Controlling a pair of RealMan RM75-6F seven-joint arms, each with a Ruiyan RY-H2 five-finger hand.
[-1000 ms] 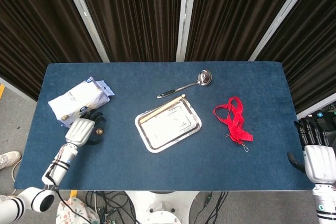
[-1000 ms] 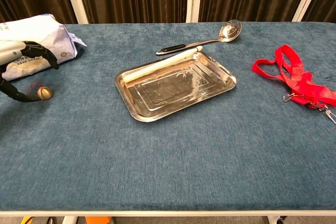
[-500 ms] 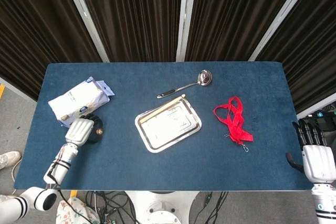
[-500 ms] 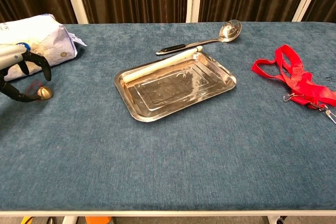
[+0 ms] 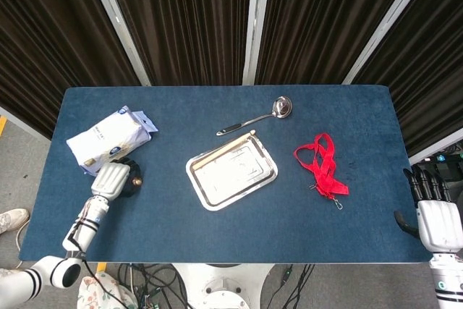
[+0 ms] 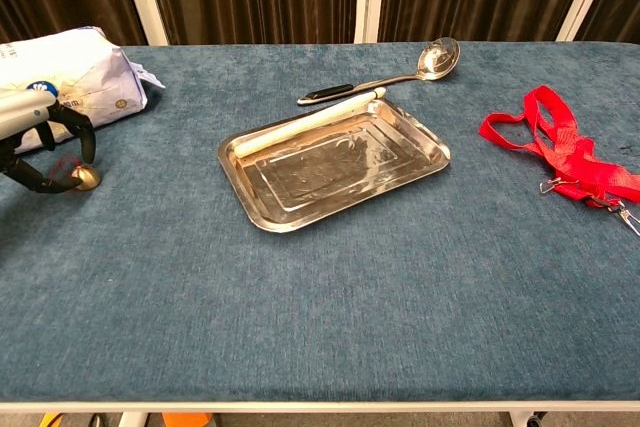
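Currently | left hand (image 6: 40, 142) is closing its fingers around small brass bell (image 6: 87, 178), not lifted | right hand (image 5: 438, 215) is idling, holding nothing, fingers apart | tray (image 6: 420, 162) has a white rolling pin lying on it

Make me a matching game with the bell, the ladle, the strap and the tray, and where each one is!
Things:
1. bell
2. ladle
3. strap
4. tray

Places:
A. middle of the table
B. right side of the table
C. just behind the tray
D. at the left hand's fingertips, near the white bag

Pairs: 1-D, 2-C, 3-B, 4-A
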